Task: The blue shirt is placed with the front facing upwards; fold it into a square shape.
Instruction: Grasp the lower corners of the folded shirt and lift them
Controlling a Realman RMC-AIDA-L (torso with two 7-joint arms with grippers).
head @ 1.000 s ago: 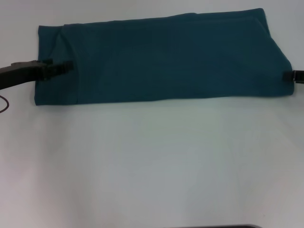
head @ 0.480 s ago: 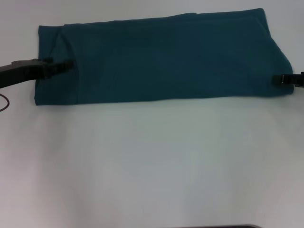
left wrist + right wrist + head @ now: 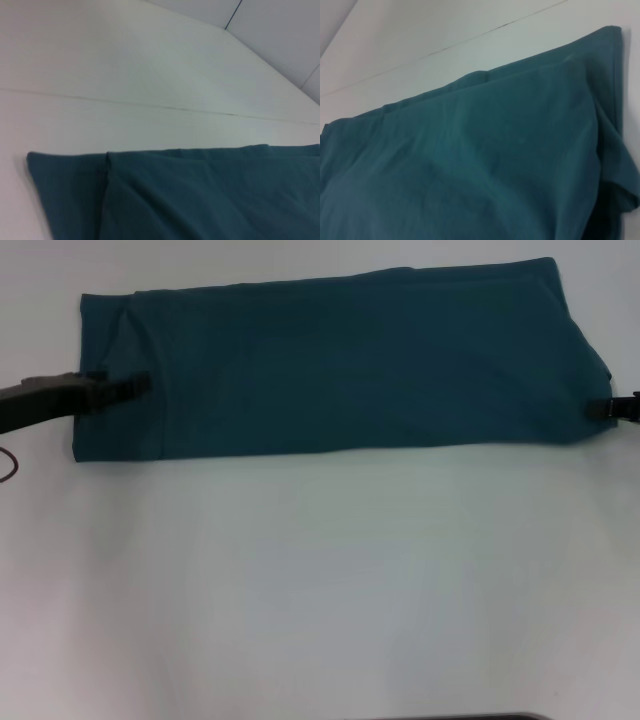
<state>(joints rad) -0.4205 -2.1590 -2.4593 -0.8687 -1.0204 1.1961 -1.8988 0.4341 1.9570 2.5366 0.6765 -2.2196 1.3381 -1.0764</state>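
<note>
The blue shirt (image 3: 340, 360) lies folded into a long flat band across the far part of the white table, its plain teal side up. No letters or collar show. My left gripper (image 3: 135, 386) rests low over the band's left end, above the folded-in flap. At the right end, my right gripper (image 3: 598, 409) sits at the shirt's edge, by the bunched corner. The left wrist view shows the shirt's (image 3: 200, 195) left end with a fold line. In the right wrist view the shirt (image 3: 470, 165) fills most of the frame, with a loose fold at one corner.
The white table (image 3: 320, 580) stretches wide and bare in front of the shirt. A thin seam line (image 3: 165, 106) crosses the tabletop beyond the shirt. A dark cable loop (image 3: 8, 465) shows at the left edge, under my left arm.
My right gripper has pulled back a little to the right, from over the cloth to the shirt's edge. The left gripper has sunk very slightly. The shirt's right edge has bunched up slightly; the rest lies as before.
</note>
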